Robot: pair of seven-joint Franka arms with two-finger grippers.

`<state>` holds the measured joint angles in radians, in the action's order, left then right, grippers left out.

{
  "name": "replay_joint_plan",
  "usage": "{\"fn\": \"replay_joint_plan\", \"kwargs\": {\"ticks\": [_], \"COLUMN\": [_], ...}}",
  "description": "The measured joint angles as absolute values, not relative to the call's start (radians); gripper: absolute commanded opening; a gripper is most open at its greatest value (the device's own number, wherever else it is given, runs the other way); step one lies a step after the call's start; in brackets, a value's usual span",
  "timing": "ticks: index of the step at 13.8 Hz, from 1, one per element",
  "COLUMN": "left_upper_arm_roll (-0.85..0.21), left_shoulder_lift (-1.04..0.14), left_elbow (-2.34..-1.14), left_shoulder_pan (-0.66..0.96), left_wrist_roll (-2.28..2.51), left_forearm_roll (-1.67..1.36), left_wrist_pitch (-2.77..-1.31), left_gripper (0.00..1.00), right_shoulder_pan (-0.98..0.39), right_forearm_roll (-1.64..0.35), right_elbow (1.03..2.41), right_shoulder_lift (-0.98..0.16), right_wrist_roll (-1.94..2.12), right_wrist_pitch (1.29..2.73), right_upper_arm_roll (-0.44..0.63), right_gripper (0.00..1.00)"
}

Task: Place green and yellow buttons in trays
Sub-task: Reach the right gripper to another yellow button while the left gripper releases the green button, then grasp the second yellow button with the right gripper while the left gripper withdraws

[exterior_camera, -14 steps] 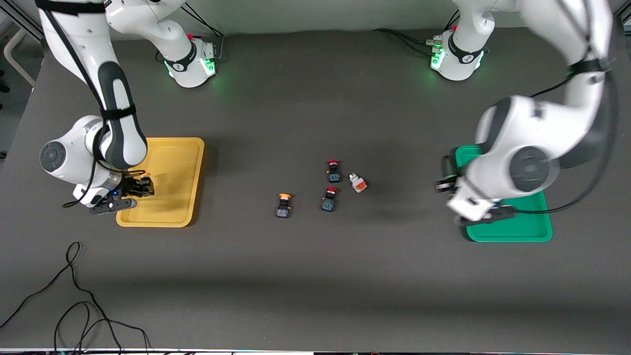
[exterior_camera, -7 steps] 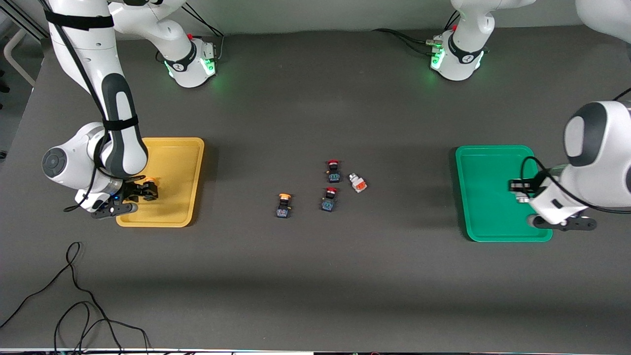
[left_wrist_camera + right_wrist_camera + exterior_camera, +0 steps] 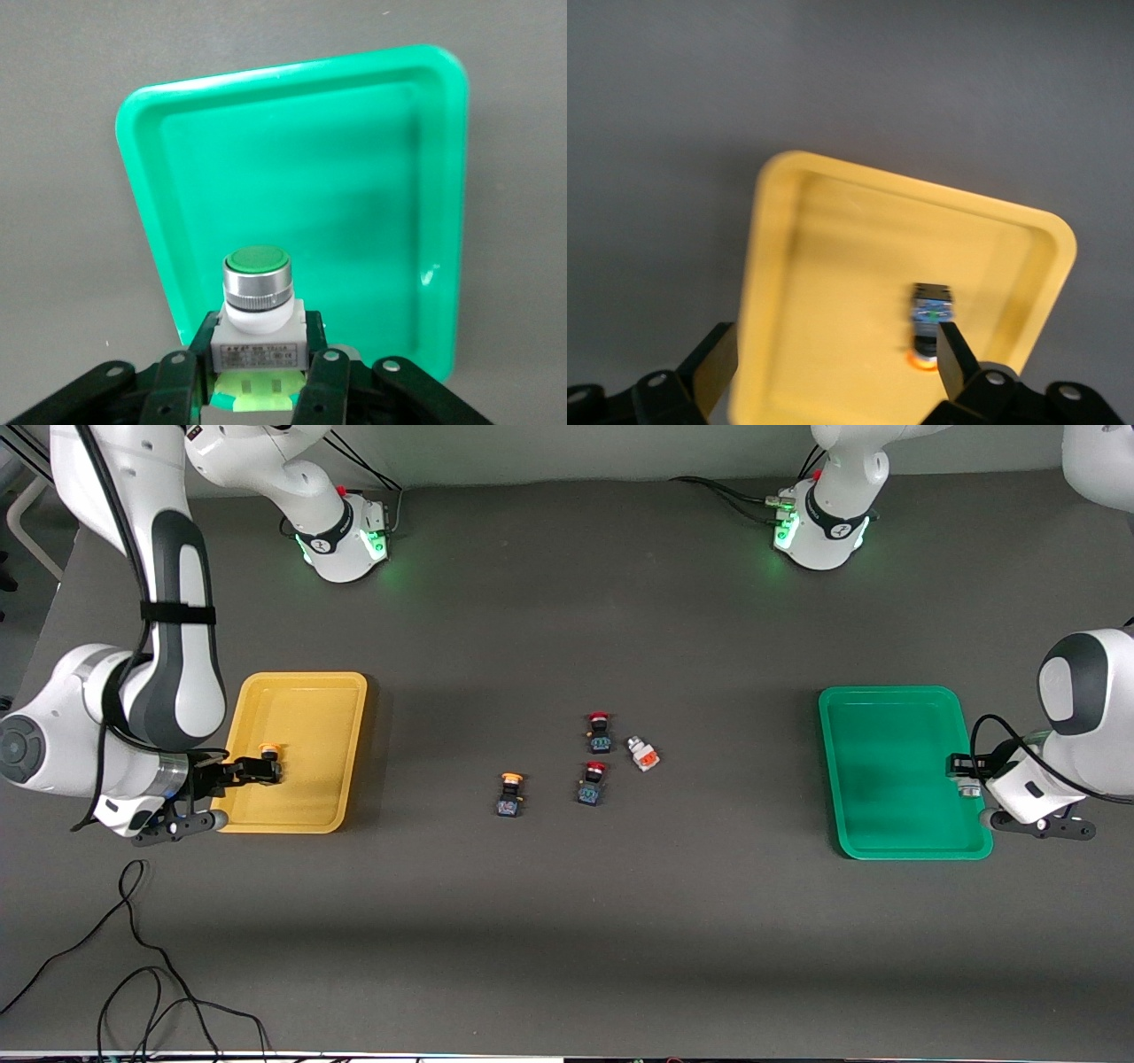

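Front view shows a dark grey surface [image 3: 567, 921] with two white robot arms reaching down from their bases at the top edge. At the right arm's end lies a yellow tray [image 3: 306, 815]. The right tool [image 3: 257, 771] hangs high over it, its fingers spread wide, and a yellow-capped button [image 3: 268, 755] lies on the tray floor between them, not gripped. The right wrist view shows the same button [image 3: 928, 323] lying on its side in the tray, with one finger [image 3: 954, 359] just beside it and the other well clear.

At the left arm's end lies a green tray [image 3: 886, 841]. The left tool [image 3: 964, 778] hovers over that tray's outer rim, pressed shut on a green-capped button [image 3: 257, 297] with a silver collar and white body.

Near the middle of the surface sit four loose buttons: a second yellow-capped button [image 3: 509, 793] closest to the front camera, two red-capped buttons [image 3: 599, 731] [image 3: 592, 782], and a white button with an orange cap [image 3: 643, 753] lying beside them.
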<state>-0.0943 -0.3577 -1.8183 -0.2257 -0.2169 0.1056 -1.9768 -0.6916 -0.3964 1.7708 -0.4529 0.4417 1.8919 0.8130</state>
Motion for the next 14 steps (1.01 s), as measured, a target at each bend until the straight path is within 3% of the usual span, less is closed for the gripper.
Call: {"fn": "replay_joint_plan", "kwargs": {"ticks": [5,9,10,11,14], "left_upper_arm_roll": [-0.095,-0.095,-0.095,-0.095,-0.096], "left_shoulder_lift": [-0.365,-0.395,-0.407,-0.418,-0.431], "left_elbow": [-2.006,-2.125,-2.139,-2.146,-2.147], "left_shoulder_pan": [-0.287,-0.33,-0.336,-0.339,-0.341], "left_wrist_roll": [-0.253,-0.286,-0.288,-0.288,-0.289], "left_forearm_roll": [0.106,0.106,0.106,0.106,0.106], "left_wrist_pitch": [-2.235,-2.44,-2.471,-2.489,-2.499], "left_gripper": [0.0,0.0,0.2,0.99,1.0], "right_shoulder_pan": [-0.933,-1.021,-1.019,-1.016,-1.01], "right_forearm_roll": [-0.399,-0.495,-0.503,-0.505,-0.51], "right_elbow": [1.693,1.59,1.583,1.583,1.582], "right_shoulder_lift": [-0.48,-0.594,-0.623,-0.656,-0.762], "right_wrist_roll": [0.016,-0.273,-0.31,-0.34,-0.407], "right_wrist_pitch": [1.874,1.963,2.031,2.103,2.255], "right_upper_arm_roll": [0.796,0.684,0.655,0.63,0.587], "right_gripper": [1.0,1.0,1.0,1.0,0.99]}}
